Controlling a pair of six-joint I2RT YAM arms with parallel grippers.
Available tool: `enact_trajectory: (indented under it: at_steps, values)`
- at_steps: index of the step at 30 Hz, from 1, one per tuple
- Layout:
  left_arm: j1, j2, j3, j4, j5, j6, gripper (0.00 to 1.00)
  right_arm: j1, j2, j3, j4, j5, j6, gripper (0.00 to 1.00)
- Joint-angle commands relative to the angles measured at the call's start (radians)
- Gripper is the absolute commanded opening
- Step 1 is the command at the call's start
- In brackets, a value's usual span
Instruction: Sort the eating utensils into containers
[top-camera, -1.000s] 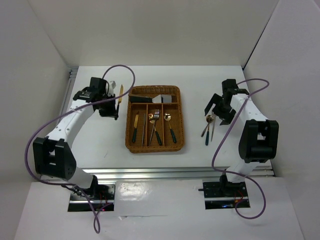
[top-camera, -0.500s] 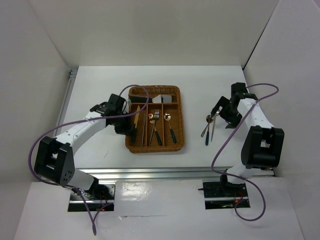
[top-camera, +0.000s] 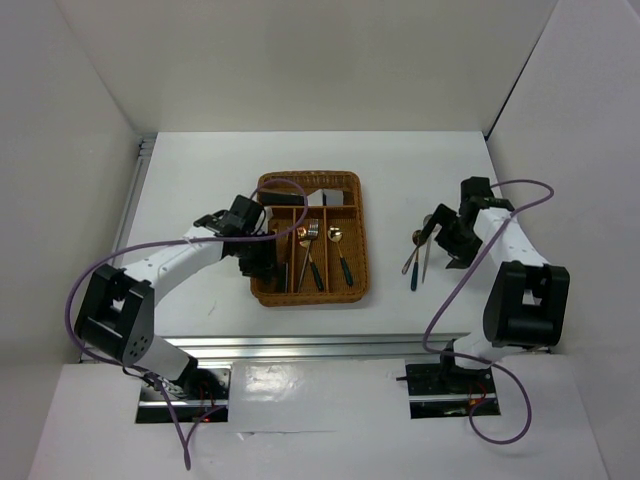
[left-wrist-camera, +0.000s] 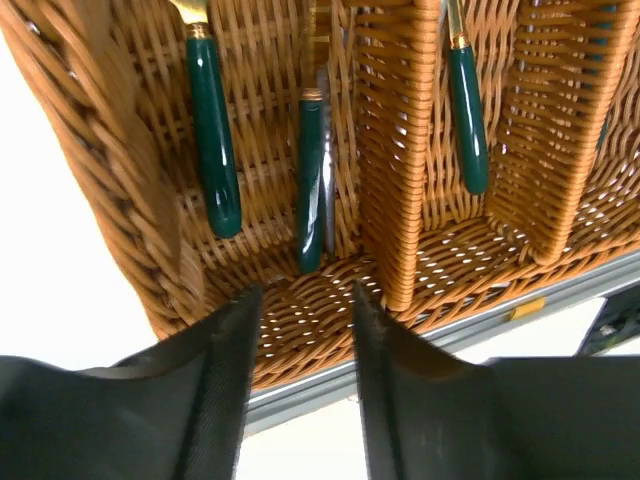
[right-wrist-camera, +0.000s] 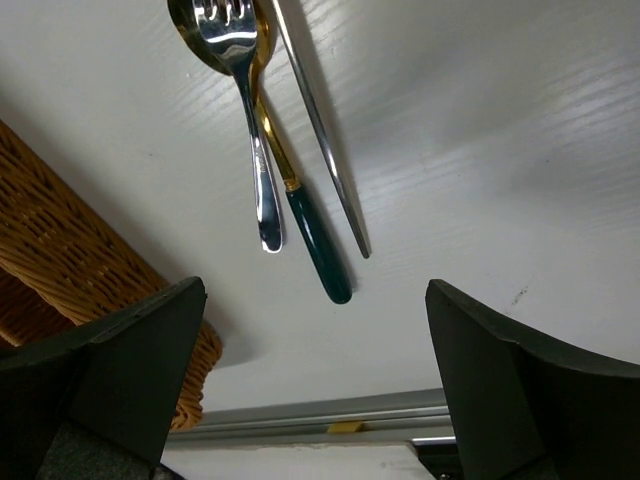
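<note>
The left gripper (left-wrist-camera: 302, 300) hangs over the near end of the left slot (left-wrist-camera: 262, 120) in the wicker tray (top-camera: 310, 299), which sits in the middle of the worktop. Its fingers are a little way apart and there is nothing between them. Two green-handled pieces (left-wrist-camera: 213, 150) lie flat in that slot, with a thin silver piece (left-wrist-camera: 328, 190) beside one of them. I think the drop is done. To finish well, the arm should go straight up, so its fingers do not bump the tray wall or drag a handle out.

Further right, between the tray and the right edge of the worktop, three loose pieces lie close together: a silver fork (right-wrist-camera: 255, 170), a gold piece with a green handle (right-wrist-camera: 315, 240) and a thin silver stick-like piece (right-wrist-camera: 320, 140). The right gripper (right-wrist-camera: 315, 330) hangs over them with its fingers spread wide, holding nothing. It should pick just one piece and grab it by the handle.

A second ago the left arm was just left of the tray, with its fingers shut tight, by a gold piece. Now that spot looks bare. The right arm has come closer to the loose pieces.
</note>
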Motion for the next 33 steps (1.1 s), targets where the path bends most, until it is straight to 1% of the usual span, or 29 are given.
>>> enact_trajectory:
  at_steps: [1, 3, 4, 5, 7, 10, 11, 12, 15, 16, 20, 24, 26, 30, 33]
  values:
    - [-0.001, -0.006, 0.058, -0.020, -0.040, -0.001, 0.50, 0.004, -0.042, -0.030, 0.045, -0.037, -0.001, 0.99]
    - [-0.001, -0.016, 0.112, -0.052, -0.065, 0.012, 0.63, 0.004, -0.042, -0.041, 0.054, -0.046, 0.010, 0.98]
    - [-0.001, -0.016, 0.135, -0.071, -0.076, 0.026, 0.68, 0.017, -0.042, -0.050, 0.065, -0.046, 0.019, 0.96]
    - [-0.001, -0.016, 0.161, -0.100, -0.086, 0.037, 0.75, 0.035, -0.042, -0.050, 0.065, -0.037, 0.019, 0.94]
    - [-0.001, -0.016, 0.245, -0.127, -0.097, 0.066, 0.87, 0.079, -0.016, -0.028, 0.076, -0.005, 0.031, 0.93]
    - [-0.001, -0.016, 0.340, -0.158, -0.119, 0.100, 0.93, 0.145, 0.026, 0.014, 0.044, 0.050, 0.041, 0.87]
    - [-0.001, -0.016, 0.357, -0.169, -0.119, 0.100, 0.93, 0.190, 0.036, 0.015, 0.034, 0.094, 0.050, 0.86]
    - [-0.001, -0.016, 0.368, -0.169, -0.119, 0.112, 0.94, 0.207, 0.037, 0.015, 0.034, 0.110, 0.050, 0.82]
    - [0.025, -0.007, 0.368, -0.169, -0.090, 0.121, 0.94, 0.241, 0.052, 0.001, 0.013, 0.135, 0.073, 0.78]
    - [0.037, -0.007, 0.368, -0.169, -0.090, 0.130, 0.94, 0.241, 0.052, -0.010, 0.013, 0.135, 0.082, 0.78]
    - [0.059, -0.007, 0.339, -0.169, -0.090, 0.160, 0.95, 0.241, 0.018, -0.079, 0.013, 0.135, 0.102, 0.70]
    - [0.077, -0.007, 0.339, -0.169, -0.071, 0.169, 0.95, 0.241, 0.004, -0.137, 0.036, 0.122, 0.111, 0.67]
    - [0.086, -0.007, 0.339, -0.169, -0.061, 0.181, 0.95, 0.241, 0.024, -0.146, 0.047, 0.122, 0.120, 0.67]
    - [0.096, -0.007, 0.339, -0.169, -0.060, 0.190, 0.95, 0.241, 0.073, -0.146, 0.085, 0.131, 0.120, 0.62]
    - [0.096, -0.007, 0.339, -0.169, -0.051, 0.190, 0.95, 0.241, 0.115, -0.146, 0.108, 0.132, 0.108, 0.54]
